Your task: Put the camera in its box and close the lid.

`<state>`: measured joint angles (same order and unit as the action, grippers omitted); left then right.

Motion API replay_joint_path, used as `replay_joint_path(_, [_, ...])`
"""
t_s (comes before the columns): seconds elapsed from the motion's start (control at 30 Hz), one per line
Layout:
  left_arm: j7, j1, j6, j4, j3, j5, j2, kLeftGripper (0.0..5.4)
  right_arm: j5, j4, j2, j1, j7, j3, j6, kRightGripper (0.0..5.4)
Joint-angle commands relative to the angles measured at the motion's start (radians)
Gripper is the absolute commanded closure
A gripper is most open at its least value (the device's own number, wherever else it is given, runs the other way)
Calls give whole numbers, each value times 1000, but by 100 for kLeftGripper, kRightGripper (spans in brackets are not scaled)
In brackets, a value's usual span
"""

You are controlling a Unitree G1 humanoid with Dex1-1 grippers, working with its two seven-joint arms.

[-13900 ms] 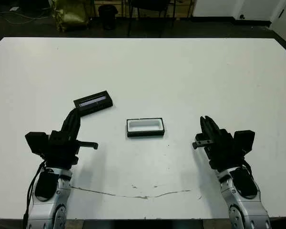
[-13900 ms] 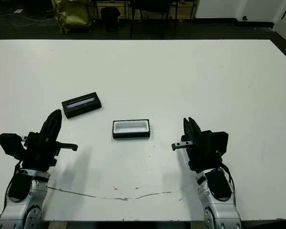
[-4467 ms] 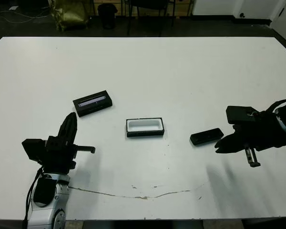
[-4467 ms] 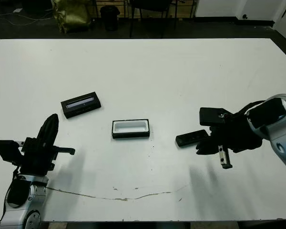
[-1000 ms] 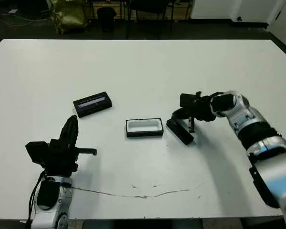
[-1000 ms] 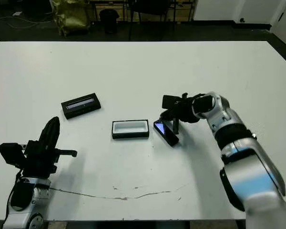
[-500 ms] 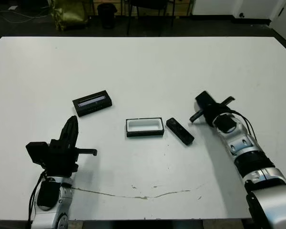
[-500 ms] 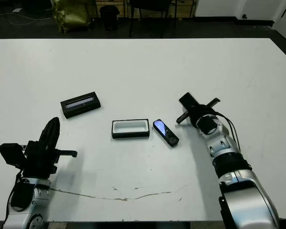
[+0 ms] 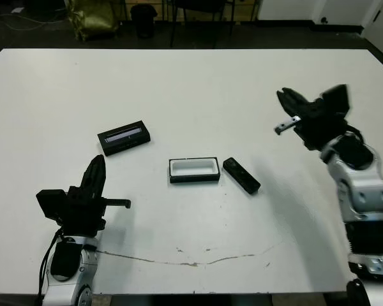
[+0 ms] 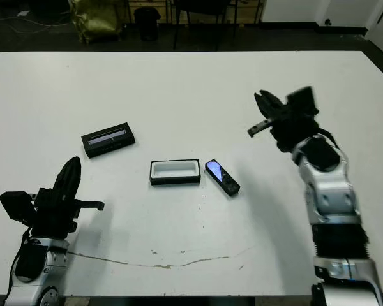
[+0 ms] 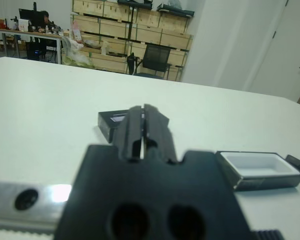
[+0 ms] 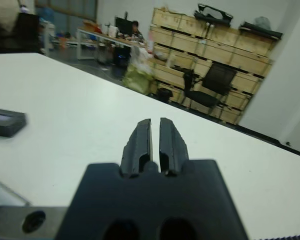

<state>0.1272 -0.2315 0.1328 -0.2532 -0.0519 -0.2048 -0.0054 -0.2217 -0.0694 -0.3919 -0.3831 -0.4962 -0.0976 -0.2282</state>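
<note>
Camera (image 9: pixel 241 175) lying flat on desk (image 9: pixel 191 95), just beside box (image 9: pixel 193 169), angled, not yet inside. Looking light, rigid, glossy, likely slippery and sitting low, so pinching across its narrow long sides at mid-length seems best. Lid (image 9: pixel 124 137) sitting apart. Right end effector (image 10: pixel 266 102) hovering closed and empty; left end effector (image 9: pixel 97 172) resting closed

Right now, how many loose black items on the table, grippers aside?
3. The lid lies far left, the box sits mid-table, and the camera lies just right of it. None look hidden.
</note>
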Motion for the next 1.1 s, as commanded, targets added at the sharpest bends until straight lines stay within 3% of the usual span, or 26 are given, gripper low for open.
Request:
replay_joint_path(0.03, [-1, -8, -13, 9, -4, 1, 6, 538, -55, -123, -33, 100, -32, -23, -65, 540])
replay_joint_path(0.1, [-3, -9, -8, 9, -3, 9, 7, 538, -100, -157, -21, 157, -64, -35, -27, 540])
replay_joint_path(0.17, [-2, -8, -14, 9, -4, 2, 5, 538, -96, -202, -16, 222, -65, -30, 10, 540])
replay_joint_path(0.37, [-2, -8, -30, 1, -2, -7, 4, 538, -80, -358, -38, 374, -30, -1, -64, 540])
replay_joint_path(0.57, [0, -6, -26, 6, -5, -8, 6, 538, -70, -443, -51, 435, -8, 7, -118, 540])
replay_joint_path(0.87, [7, -8, -26, 6, -4, -13, 8, 538, -60, -433, -32, 472, -8, 40, -81, 540])
replay_joint_path(1.1, [1, -9, -19, 8, -3, 2, 4, 540, 3, -280, -20, 464, -21, 98, 35, 417])
